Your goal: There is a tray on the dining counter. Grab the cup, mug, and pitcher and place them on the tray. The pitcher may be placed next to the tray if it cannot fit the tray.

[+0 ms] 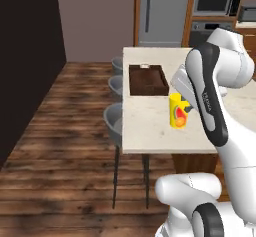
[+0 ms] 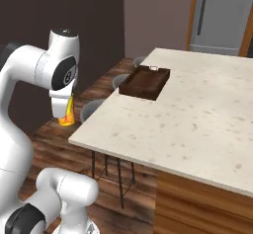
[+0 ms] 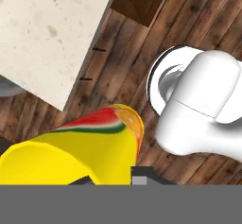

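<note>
Speckled dining counter [image 2: 197, 114] over plank floor [image 1: 70, 131]

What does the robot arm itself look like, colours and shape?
The arm is glossy white, built of rounded, bulbous segments with dark grey to black bands and caps at the joints; one link carries a long dark stripe with small lettering too small to read. No loose cables show. The gripper is white with dark fingertips.

The cup [image 1: 178, 111] is a tall yellow tumbler without a handle, with a red-orange mark on its side. It is raised off the counter [image 1: 150, 126], roughly upright in the left base view, near the counter's front end. The tray [image 1: 148, 79], dark brown wood with low sides, lies flat at the counter's left edge, well apart from the cup.
</note>
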